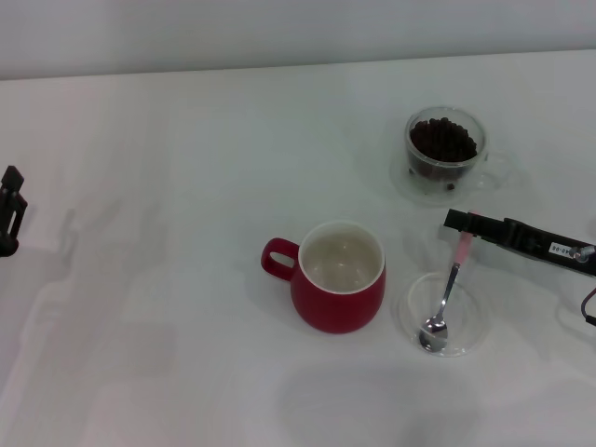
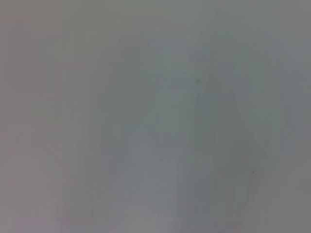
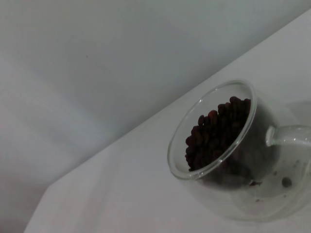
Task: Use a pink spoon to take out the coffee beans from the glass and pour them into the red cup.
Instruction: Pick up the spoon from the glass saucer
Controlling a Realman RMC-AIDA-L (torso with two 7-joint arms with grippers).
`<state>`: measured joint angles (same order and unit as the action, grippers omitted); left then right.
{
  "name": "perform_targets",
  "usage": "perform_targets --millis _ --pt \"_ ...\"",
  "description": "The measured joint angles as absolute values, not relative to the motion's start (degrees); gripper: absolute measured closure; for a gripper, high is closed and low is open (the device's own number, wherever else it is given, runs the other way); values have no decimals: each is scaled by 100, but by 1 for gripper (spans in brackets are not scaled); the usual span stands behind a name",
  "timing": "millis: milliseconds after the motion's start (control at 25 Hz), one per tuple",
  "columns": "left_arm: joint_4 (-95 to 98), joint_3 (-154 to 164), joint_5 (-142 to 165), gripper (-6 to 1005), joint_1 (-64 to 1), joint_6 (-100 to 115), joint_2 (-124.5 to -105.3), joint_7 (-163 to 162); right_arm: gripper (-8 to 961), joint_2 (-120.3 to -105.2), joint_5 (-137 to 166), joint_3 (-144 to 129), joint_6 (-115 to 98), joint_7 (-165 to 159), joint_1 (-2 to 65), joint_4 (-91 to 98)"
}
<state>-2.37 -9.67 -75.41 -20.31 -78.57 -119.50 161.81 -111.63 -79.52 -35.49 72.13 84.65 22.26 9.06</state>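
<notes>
Left gripper [image 1: 9, 210] cut off edgewise

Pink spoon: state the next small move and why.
Probably close the right gripper on the pink spoon handle and lift. Its bowl rests in the clear dish; the beans fill the glass; the red cup looks empty.

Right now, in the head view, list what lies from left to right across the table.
Left gripper at the edge → rounded deep-red ceramic mug → pink-handled metal teaspoon in a flat clear round dish → right gripper, reaching in from the right.
</notes>
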Motion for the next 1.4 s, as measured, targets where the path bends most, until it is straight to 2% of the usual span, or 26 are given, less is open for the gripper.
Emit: perform_targets --millis 240,560,760,1000,1200,1400 --pt "-244 -966 -7541 509 -2051 -7818 -11953 16181 495 -11147 -7952 -3674 7213 8392 2250 967" --pt "-246 -967 -7542 509 -2057 -7813 -11948 16181 616 -11159 -7947 -3718 7214 8372 2297 976" --pt "-246 -967 -7608 508 -2052 -7813 -11945 16181 610 -11146 -7945 -3726 7213 8334 2297 976" --pt "-246 -967 -7611 508 -2057 -7813 -11944 16181 727 -11144 -7934 -3727 7210 8332 2306 976" --pt "-246 -967 -7611 508 -2053 -7813 -11944 16181 770 -11144 -7934 -3724 7207 8332 2303 976" --pt "-246 -967 -7612 508 -2044 -7813 -11944 16180 768 -11144 -7953 -3683 7246 8331 2289 976"
